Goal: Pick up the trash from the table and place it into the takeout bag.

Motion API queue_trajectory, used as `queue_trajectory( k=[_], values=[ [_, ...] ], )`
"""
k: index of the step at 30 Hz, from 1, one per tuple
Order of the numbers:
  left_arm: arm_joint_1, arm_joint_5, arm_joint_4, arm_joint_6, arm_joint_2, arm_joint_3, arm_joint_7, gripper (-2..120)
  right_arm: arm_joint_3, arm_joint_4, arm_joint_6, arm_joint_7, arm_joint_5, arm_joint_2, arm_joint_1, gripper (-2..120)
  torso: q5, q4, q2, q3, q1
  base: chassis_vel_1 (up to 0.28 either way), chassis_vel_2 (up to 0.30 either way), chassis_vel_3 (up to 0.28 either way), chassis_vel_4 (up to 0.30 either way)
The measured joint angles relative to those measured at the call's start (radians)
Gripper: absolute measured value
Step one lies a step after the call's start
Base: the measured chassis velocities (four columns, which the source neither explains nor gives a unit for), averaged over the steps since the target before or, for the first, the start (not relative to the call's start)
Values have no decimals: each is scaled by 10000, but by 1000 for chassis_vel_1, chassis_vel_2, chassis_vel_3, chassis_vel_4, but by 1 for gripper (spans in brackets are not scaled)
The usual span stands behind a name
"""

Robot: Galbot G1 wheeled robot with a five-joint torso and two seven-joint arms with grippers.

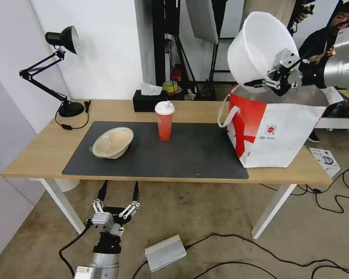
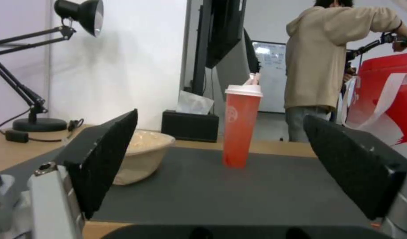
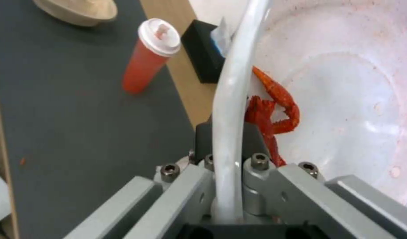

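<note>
My right gripper is shut on the rim of the big white bowl, which hangs tilted above the open takeout bag at the table's right end. Red scraps lie inside the bowl, and its rim is pinched between my fingers. The red drink cup stands upright on the dark mat, and the beige bowl rests tilted at the mat's left. My left gripper is held open just in front of the table's front edge, its pads facing the cup and the beige bowl.
A black desk lamp stands at the table's back left and a black tissue box at the back middle. A silver box and cables lie on the floor in front of the table. People stand behind the bag.
</note>
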Motion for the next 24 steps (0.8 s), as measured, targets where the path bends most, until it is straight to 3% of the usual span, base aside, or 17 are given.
queue_trajectory(
  k=[24],
  values=[
    [-81,-22,126,11,14,69,215,100,1538,-1895,413,-427,-990,203,-2189,0,0,0,0,0,0,0,0,0,0]
  ],
)
